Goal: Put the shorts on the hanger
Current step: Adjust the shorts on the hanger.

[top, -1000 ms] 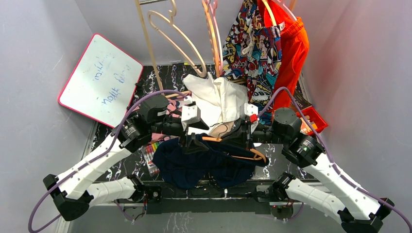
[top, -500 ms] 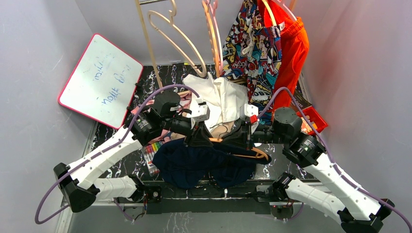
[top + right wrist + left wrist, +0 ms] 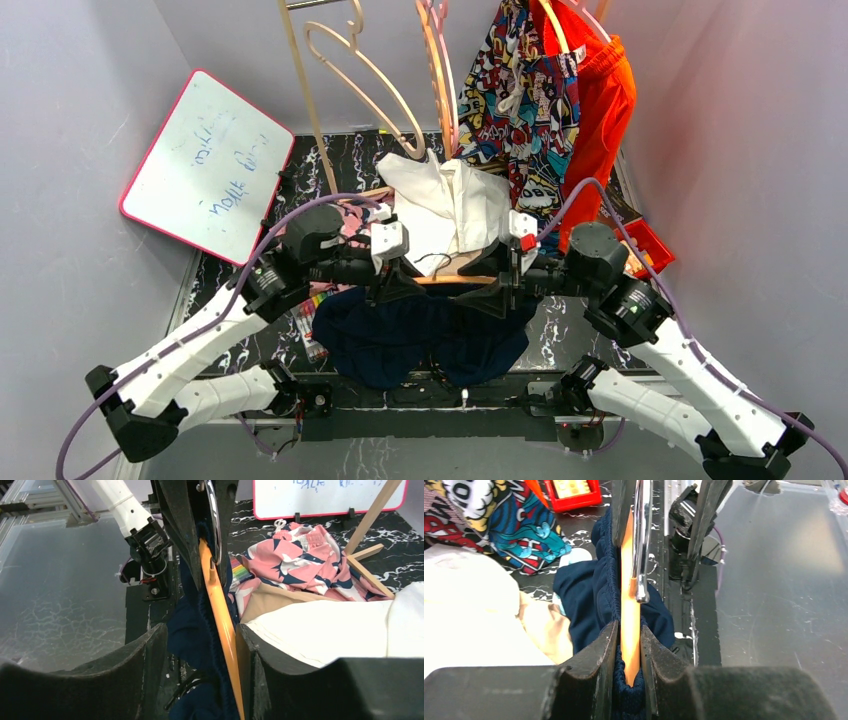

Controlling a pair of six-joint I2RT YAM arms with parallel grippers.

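Note:
The orange-tan hanger [image 3: 450,280] hangs level between my two grippers, with the navy shorts [image 3: 420,340] draped below it over the table's near edge. My left gripper [image 3: 629,645] is shut on the hanger [image 3: 629,595] together with the shorts' elastic waistband [image 3: 601,580]. The hanger's metal hook [image 3: 640,540] runs alongside. My right gripper [image 3: 200,655] is open; the hanger [image 3: 220,615] and the shorts [image 3: 187,630] pass between its fingers, the hanger close to the right finger [image 3: 250,670]. In the top view the left gripper [image 3: 395,280] and right gripper [image 3: 492,280] face each other.
A white cloth [image 3: 450,205] and a pink patterned garment [image 3: 305,565] lie just behind the hanger. A whiteboard [image 3: 205,165] leans back left. Pale hangers [image 3: 360,70], comic-print shorts [image 3: 520,100] and orange shorts [image 3: 600,110] hang at the back. A red box [image 3: 640,245] sits right.
My left gripper moved in and shut on the hanger's left end with the waistband. My right gripper let go and opened. The hanger now sits level between them.

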